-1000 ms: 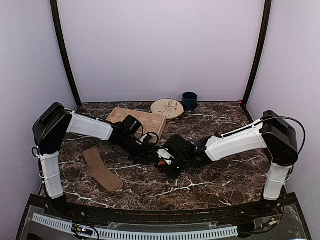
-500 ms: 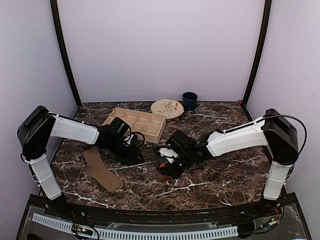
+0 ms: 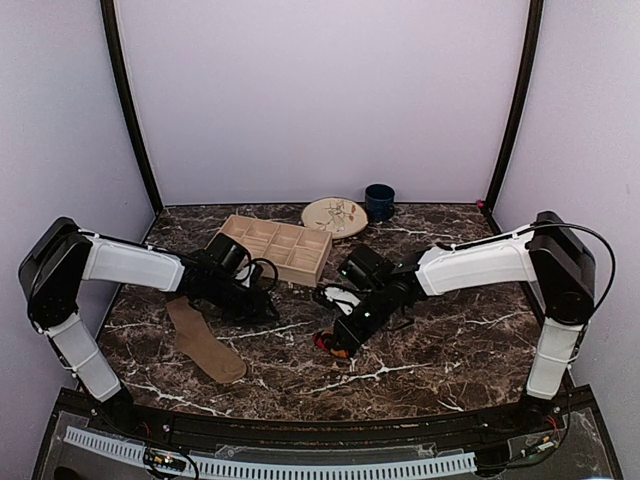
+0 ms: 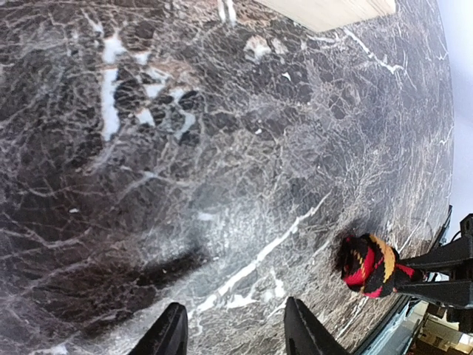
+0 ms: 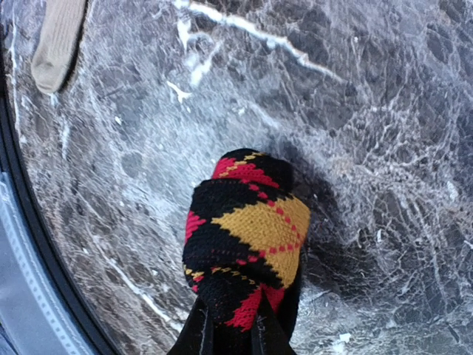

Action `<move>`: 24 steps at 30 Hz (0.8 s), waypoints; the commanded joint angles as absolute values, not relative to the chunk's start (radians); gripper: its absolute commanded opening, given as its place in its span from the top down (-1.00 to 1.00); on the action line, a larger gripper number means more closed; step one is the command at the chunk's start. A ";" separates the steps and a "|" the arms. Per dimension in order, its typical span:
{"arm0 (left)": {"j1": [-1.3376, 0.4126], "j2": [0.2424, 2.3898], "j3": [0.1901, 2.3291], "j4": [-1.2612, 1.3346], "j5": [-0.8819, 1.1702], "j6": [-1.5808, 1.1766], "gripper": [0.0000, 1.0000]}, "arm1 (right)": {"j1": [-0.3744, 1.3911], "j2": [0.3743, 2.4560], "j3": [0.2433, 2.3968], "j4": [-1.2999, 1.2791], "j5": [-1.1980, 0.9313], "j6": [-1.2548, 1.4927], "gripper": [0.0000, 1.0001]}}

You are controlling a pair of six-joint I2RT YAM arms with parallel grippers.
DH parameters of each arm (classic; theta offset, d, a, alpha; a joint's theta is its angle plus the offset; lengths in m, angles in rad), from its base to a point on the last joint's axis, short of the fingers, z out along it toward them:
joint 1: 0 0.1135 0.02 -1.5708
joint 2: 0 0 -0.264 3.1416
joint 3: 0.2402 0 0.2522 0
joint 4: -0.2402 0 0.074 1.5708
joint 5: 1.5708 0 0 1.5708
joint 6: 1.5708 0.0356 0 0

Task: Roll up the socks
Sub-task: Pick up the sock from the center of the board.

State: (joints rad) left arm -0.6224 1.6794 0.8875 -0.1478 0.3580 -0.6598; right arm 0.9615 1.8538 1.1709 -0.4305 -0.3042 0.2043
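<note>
The black sock with red and orange argyle diamonds [image 5: 247, 237] was wound into a tight bundle near the middle of the worktop [image 3: 440, 350], toward its front edge. The right end effector [image 5: 230, 333] was clamped on the bundle's end, its 2 fingers pinching the fabric close together. Whether the bundle rested on the marble or hung just above it could not be told.

The tan-brown sock [image 3: 203, 338] lay flat and unrolled at the front left, well apart from the bundle.

The left end effector [image 4: 236, 334] hovered low over bare marble between the 2 socks, its fingers apart with nothing between them.

Behind it sat a wooden compartment tray [image 3: 270, 245]. Farther back stood a round patterned plate [image 3: 335, 216] with a dark blue cup [image 3: 379, 201] just beside it.
</note>
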 commanded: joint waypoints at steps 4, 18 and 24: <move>-0.591 1.612 0.855 -0.133 0.345 -0.661 0.04 | 0.911 1.875 1.265 -0.451 -0.408 0.245 1.00; -0.574 1.553 0.862 -0.115 0.352 -0.647 0.05 | 0.812 1.947 1.437 -0.381 -0.486 0.329 1.00; -0.563 1.542 0.876 -0.133 0.342 -0.624 0.05 | 0.778 2.015 1.615 -0.431 -0.410 0.307 1.00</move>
